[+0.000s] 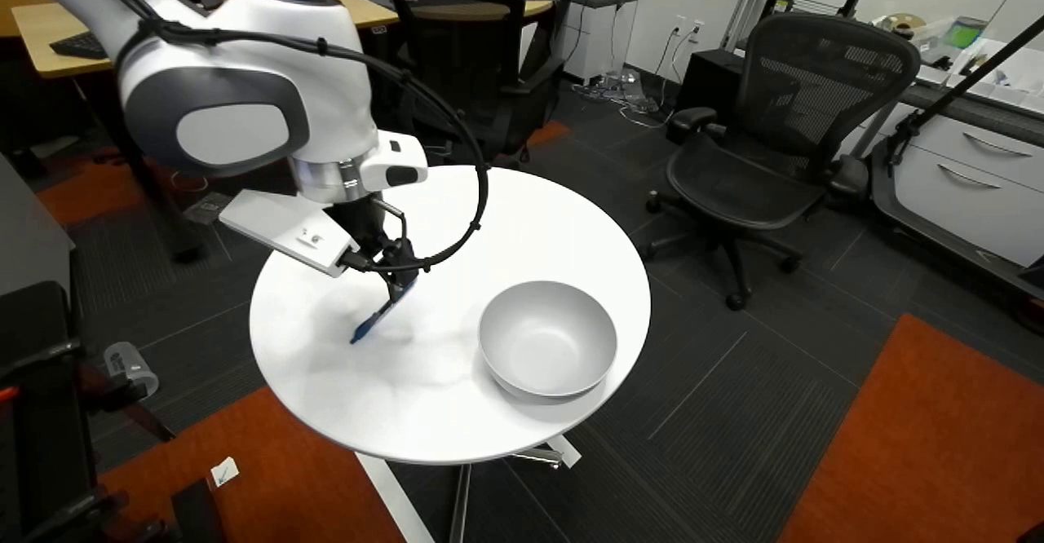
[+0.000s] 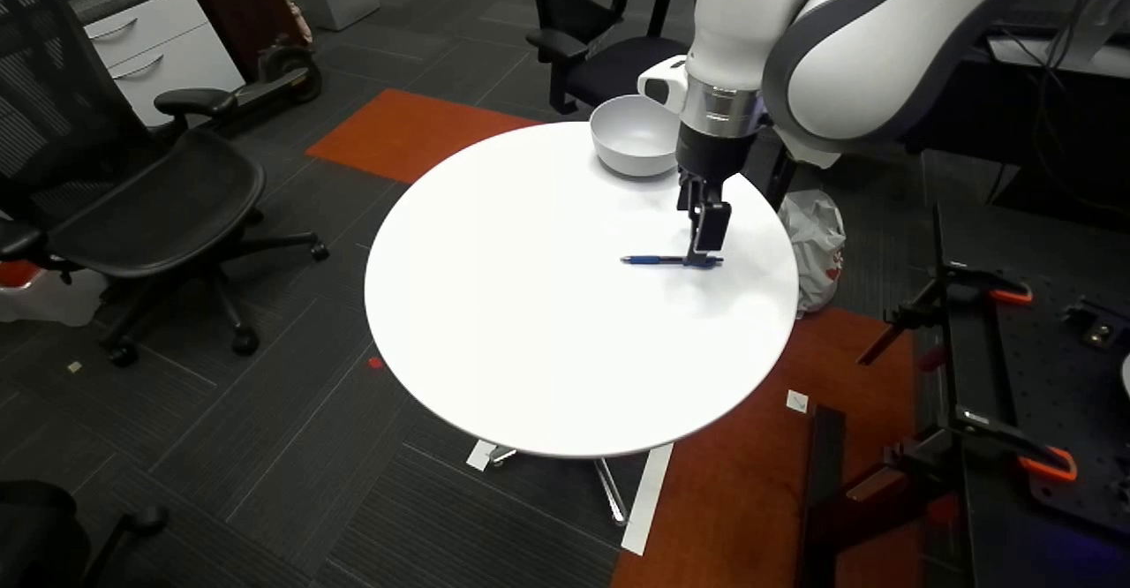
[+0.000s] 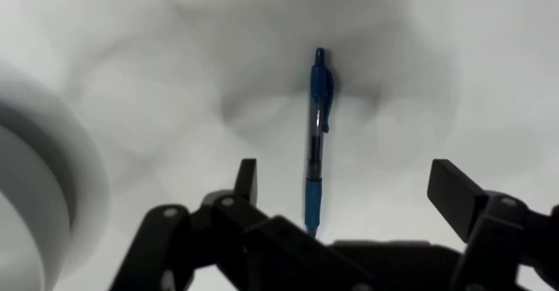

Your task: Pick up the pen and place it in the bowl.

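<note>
Two empty fingers (image 3: 454, 199) of your end effector (image 3: 347, 184) stood wide apart, presumably to pinch crosswise the pen (image 3: 315, 138) lying between them on the worktop (image 2: 530, 332), pointing to twelve o'clock in the wrist view, the bowl (image 3: 32, 190) near nine.

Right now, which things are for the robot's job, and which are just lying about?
For the job:
the blue pen
the grey bowl
the tool, standing open

Just around the room:
the black mesh chair
the plastic bag
the orange-tipped clamps
</note>
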Available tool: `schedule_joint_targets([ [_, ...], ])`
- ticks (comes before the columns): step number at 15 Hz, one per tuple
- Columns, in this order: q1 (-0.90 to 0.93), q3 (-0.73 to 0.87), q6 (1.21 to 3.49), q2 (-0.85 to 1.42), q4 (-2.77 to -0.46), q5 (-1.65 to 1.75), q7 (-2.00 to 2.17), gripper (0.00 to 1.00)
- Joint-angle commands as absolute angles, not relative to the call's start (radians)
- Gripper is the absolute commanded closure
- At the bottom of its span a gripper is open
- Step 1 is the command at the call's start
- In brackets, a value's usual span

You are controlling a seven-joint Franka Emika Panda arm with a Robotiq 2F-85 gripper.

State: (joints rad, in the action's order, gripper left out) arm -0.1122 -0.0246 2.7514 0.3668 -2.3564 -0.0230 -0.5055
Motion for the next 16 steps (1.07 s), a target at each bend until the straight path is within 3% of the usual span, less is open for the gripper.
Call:
schedule_joint_targets([
  [1,-0.144,-0.055,2.728,0.428,-2.284,-0.002,-0.507,0.0],
  [11,-0.168,-0.065,2.694,0.539,-2.169,0.025,-0.502,0.0],
  [12,-0.17,-0.067,2.693,0.546,-2.161,0.025,-0.503,0.25],
  [13,-0.172,-0.068,2.691,0.552,-2.155,0.026,-0.504,0.26],
  [16,-0.177,-0.073,2.692,0.568,-2.14,0.028,-0.503,0.5],
])
